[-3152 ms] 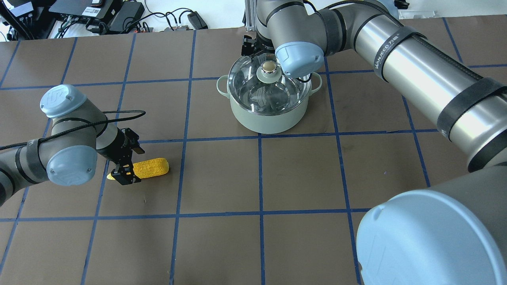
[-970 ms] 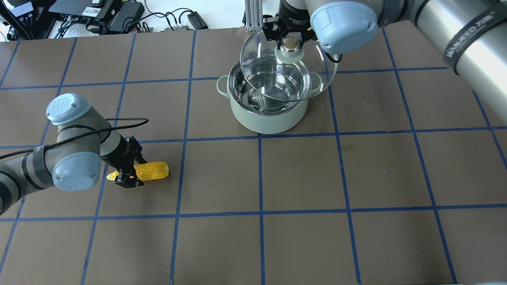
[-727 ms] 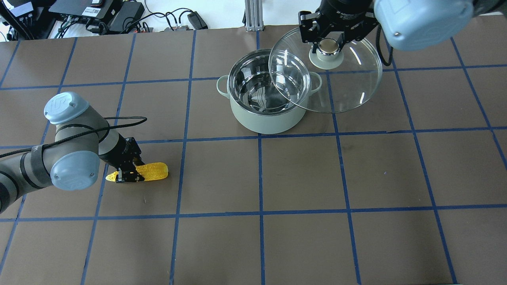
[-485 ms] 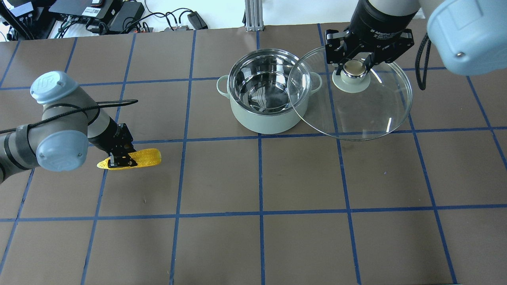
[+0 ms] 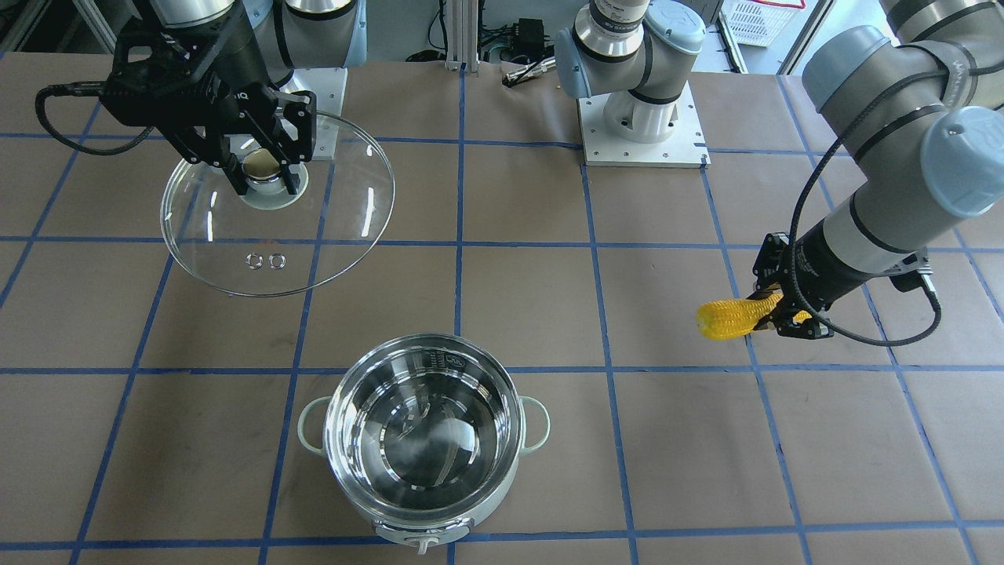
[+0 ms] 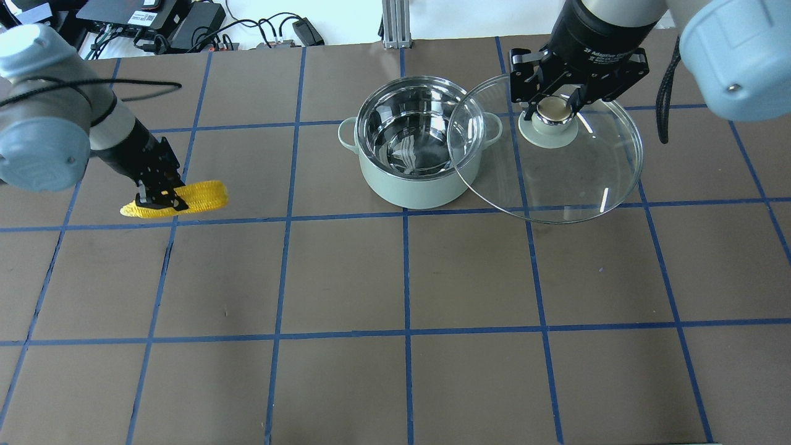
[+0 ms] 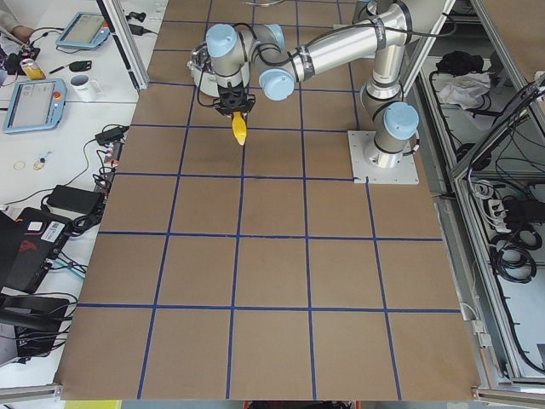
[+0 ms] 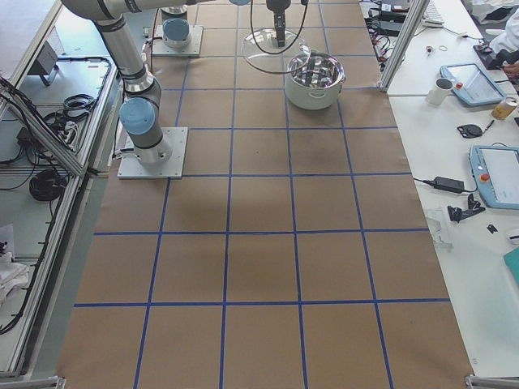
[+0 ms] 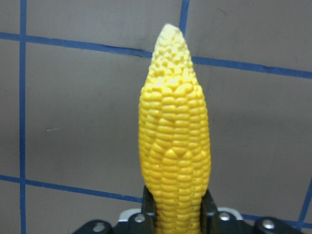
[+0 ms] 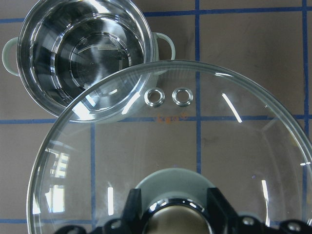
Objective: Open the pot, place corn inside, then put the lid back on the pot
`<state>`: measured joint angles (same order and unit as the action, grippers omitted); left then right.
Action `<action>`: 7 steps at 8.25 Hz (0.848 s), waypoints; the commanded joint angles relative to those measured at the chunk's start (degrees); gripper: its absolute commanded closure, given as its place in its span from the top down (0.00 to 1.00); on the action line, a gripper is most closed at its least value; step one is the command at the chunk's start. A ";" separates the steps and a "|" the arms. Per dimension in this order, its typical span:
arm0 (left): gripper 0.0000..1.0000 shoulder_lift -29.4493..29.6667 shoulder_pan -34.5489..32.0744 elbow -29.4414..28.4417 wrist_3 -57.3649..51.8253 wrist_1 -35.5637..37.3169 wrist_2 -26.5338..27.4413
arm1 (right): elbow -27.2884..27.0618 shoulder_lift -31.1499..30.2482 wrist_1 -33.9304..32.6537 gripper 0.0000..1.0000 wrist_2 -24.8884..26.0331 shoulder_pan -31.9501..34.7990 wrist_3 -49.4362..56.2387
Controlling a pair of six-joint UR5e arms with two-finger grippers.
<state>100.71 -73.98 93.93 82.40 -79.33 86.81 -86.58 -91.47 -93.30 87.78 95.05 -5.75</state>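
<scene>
The mint-green pot (image 6: 414, 185) stands open at the far middle of the table, its steel inside empty (image 5: 423, 451). My right gripper (image 6: 553, 108) is shut on the beige knob of the glass lid (image 6: 575, 167) and holds it in the air just right of the pot, its edge overlapping the pot's rim from above. The right wrist view shows the lid (image 10: 170, 161) with the pot (image 10: 83, 53) beyond it. My left gripper (image 6: 157, 199) is shut on the yellow corn (image 6: 198, 196), held above the table far left of the pot; it also shows in the left wrist view (image 9: 175, 146).
Cables and electronics (image 6: 154, 25) lie beyond the far table edge, with an aluminium post (image 6: 390, 25) behind the pot. The arm base plates (image 5: 643, 133) sit at the robot's side. Blue tape lines grid the brown table.
My right gripper lifted the lid off the pot and carried it to the right. My left gripper closed on the corn, lifted it and moved it away from the robot.
</scene>
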 commanded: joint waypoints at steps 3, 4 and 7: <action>0.00 2.28 -12.04 -13.64 13.09 -2.58 -0.67 | 0.01 -0.02 -0.04 0.25 -0.06 -0.04 0.30; 0.00 6.04 -15.03 -18.47 15.92 -1.54 -0.33 | 0.01 -0.02 -0.04 0.25 0.02 -0.12 0.30; 0.00 17.74 -24.78 -32.02 26.12 -1.17 1.25 | 0.01 -0.02 0.05 0.24 0.02 -0.21 0.38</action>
<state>111.78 -92.28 69.70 102.39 -80.72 86.72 -86.57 -91.49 -93.28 87.79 94.87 -5.39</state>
